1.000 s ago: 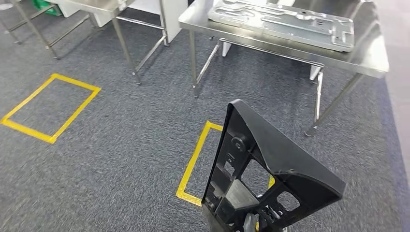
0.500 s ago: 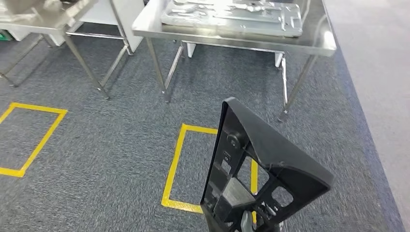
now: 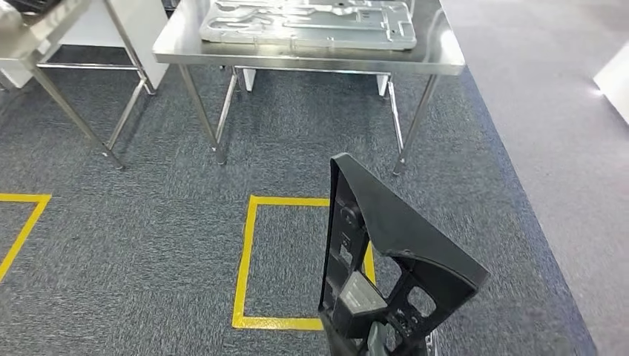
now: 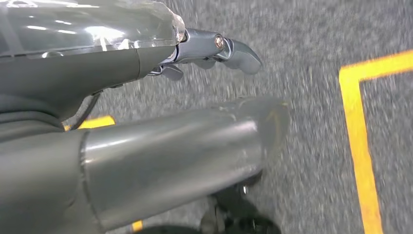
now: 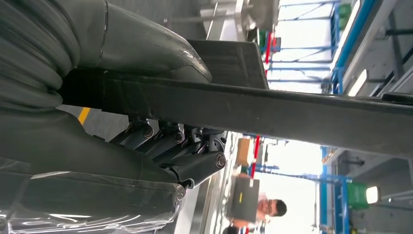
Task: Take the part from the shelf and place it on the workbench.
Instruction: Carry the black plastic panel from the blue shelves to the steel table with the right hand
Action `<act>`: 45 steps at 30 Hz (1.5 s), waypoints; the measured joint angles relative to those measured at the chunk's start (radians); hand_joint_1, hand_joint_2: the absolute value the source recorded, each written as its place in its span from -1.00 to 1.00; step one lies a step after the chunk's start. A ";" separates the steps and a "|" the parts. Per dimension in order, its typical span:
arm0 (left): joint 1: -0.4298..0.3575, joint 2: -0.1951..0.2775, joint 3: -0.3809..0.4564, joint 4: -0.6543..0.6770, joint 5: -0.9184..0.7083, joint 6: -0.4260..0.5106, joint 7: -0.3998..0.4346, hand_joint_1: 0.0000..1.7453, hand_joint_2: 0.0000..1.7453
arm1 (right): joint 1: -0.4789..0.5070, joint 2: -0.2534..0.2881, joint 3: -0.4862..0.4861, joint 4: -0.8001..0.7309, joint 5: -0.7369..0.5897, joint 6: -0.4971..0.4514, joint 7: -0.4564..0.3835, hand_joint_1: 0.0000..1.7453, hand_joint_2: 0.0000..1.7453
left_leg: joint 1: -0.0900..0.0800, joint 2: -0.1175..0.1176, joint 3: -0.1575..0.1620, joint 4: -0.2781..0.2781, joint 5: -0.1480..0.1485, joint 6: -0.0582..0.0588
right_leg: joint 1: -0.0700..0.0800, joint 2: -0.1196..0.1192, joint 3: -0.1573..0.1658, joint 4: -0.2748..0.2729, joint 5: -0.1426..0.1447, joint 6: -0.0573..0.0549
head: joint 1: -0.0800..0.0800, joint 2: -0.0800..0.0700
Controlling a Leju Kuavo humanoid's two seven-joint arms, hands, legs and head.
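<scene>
You are carrying the black moulded plastic frame part with cut-out openings (image 3: 393, 259) upright in front of the body, near and right of centre in the head view; the right robot hand (image 5: 165, 141) is gripping it, the thick thumb lying on one face of the dark panel and the darker fingers (image 5: 195, 165) curling under the other. The left robot hand (image 4: 214, 48) is hanging over the grey carpet floor (image 3: 148, 215), fingers apart and holding nothing.

Over the last second the whole head view has been swinging; that is the camera turning with the body, not the furniture shifting. The stainless steel surface on thin legs (image 3: 438, 59) is now sitting almost squarely ahead at the far side, where it was lying off to the right and skewed; the yellow tape rectangle on the floor (image 3: 245, 259) is now lying directly between you and that surface. The part itself is keeping its tilt in the grip.

A large silver stamped metal panel (image 3: 311, 22) is covering much of the top; by my reading, you are lined up for the approach, with walking forward and the set-down not yet done.
</scene>
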 joint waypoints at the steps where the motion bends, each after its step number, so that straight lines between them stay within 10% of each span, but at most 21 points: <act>1: 0.002 0.000 0.000 0.000 0.001 -0.001 0.000 -1.00 -1.00 | 0.000 0.000 0.000 0.001 0.001 -0.002 0.001 1.00 1.00 | -0.001 0.008 0.002 0.000 -0.003 0.000 | -0.002 -0.006 -0.025 0.047 -0.011 0.002 | 0.000 0.000; 3: 0.003 0.001 0.000 0.000 0.001 -0.005 0.000 -1.00 -1.00 | 0.001 0.000 0.000 0.003 0.002 -0.006 0.005 1.00 1.00 | -0.001 0.019 0.009 0.000 -0.009 -0.004 | -0.006 -0.010 -0.022 0.036 0.021 0.005 | 0.000 0.000; 6: 0.001 0.000 0.000 0.000 0.000 -0.009 0.000 -1.00 -1.00 | 0.000 0.000 0.000 0.005 0.002 -0.008 0.009 1.00 1.00 | -0.002 0.027 0.025 0.001 -0.024 -0.016 | -0.004 -0.019 0.078 -0.151 0.102 -0.005 | 0.001 0.000; 12: -0.005 0.002 0.000 0.000 -0.001 -0.012 0.003 -1.00 -1.00 | 0.002 0.004 0.000 0.007 0.003 -0.014 0.012 1.00 1.00 | -0.002 0.034 0.036 0.022 -0.054 -0.050 | 0.001 -0.017 0.131 -0.224 0.090 -0.042 | -0.005 0.000; 16: -0.002 0.003 0.000 0.000 -0.003 -0.013 0.005 -1.00 -1.00 | -0.001 0.008 0.000 0.011 0.005 -0.022 0.020 1.00 1.00 | -0.001 0.032 -0.107 0.263 -0.129 -0.058 | 0.004 -0.017 0.166 -0.230 0.064 -0.061 | -0.012 0.000; 18: 0.003 0.005 0.000 0.000 -0.003 -0.013 0.006 -1.00 -1.00 | -0.001 0.009 0.000 0.015 0.005 -0.026 0.024 1.00 1.00 | -0.001 0.032 -0.145 0.278 -0.087 -0.057 | 0.006 -0.012 0.191 -0.230 0.044 -0.060 | -0.013 0.000; 21: 0.006 0.009 0.000 0.000 -0.003 -0.013 0.006 -1.00 -1.00 | -0.001 0.009 0.000 0.018 0.005 -0.027 0.027 1.00 1.00 | -0.005 0.032 -0.102 0.118 0.039 -0.045 | 0.006 -0.005 0.232 -0.229 0.010 -0.050 | -0.011 0.000; 24: 0.005 0.010 0.001 0.000 -0.003 -0.013 0.008 -1.00 -1.00 | -0.002 0.010 0.000 0.018 0.005 -0.029 0.029 1.00 1.00 | -0.016 0.034 -0.073 0.053 0.032 -0.025 | 0.007 -0.004 0.246 -0.229 -0.005 -0.029 | -0.008 0.000; 27: 0.004 0.010 0.001 0.000 -0.004 -0.013 0.010 -1.00 -1.00 | -0.004 0.010 0.000 0.018 0.005 -0.033 0.029 1.00 1.00 | -0.011 0.030 -0.041 0.027 0.017 -0.004 | 0.005 -0.006 0.234 -0.179 0.004 -0.012 | -0.007 0.000; 32: 0.004 0.010 0.001 0.000 -0.005 -0.013 0.011 -1.00 -1.00 | -0.005 0.010 -0.002 0.024 -0.001 -0.040 0.031 1.00 1.00 | -0.007 0.027 0.018 0.007 -0.016 0.006 | -0.001 -0.009 0.041 0.053 -0.072 0.003 | -0.003 0.000; 34: 0.005 0.010 0.001 0.000 -0.006 -0.013 0.012 -1.00 -1.00 | -0.004 0.010 -0.003 0.029 0.000 -0.046 0.038 1.00 1.00 | -0.006 0.025 0.048 0.006 -0.037 0.001 | -0.002 -0.011 0.016 0.010 -0.040 0.002 | -0.002 0.000; 38: -0.001 0.010 0.001 0.000 -0.008 -0.010 0.016 -1.00 -1.00 | -0.003 0.010 -0.004 0.041 0.031 -0.069 0.062 1.00 1.00 | -0.004 0.008 0.091 0.007 -0.079 -0.021 | -0.001 0.013 0.038 -0.166 0.132 -0.010 | -0.002 0.000; 42: -0.008 0.011 0.000 0.000 -0.013 -0.006 0.021 -1.00 -1.00 | -0.004 0.012 -0.003 0.049 0.031 -0.081 0.074 1.00 1.00 | -0.002 0.007 0.098 0.035 -0.083 -0.042 | 0.003 0.007 0.061 -0.188 0.131 -0.044 | -0.005 0.000; 45: -0.009 0.013 0.000 0.000 -0.014 -0.006 0.021 -1.00 -1.00 | -0.007 0.015 -0.002 0.054 0.019 -0.080 0.074 1.00 1.00 | -0.001 0.017 0.019 0.176 -0.146 -0.049 | 0.004 0.000 0.081 -0.197 0.120 -0.061 | -0.011 0.000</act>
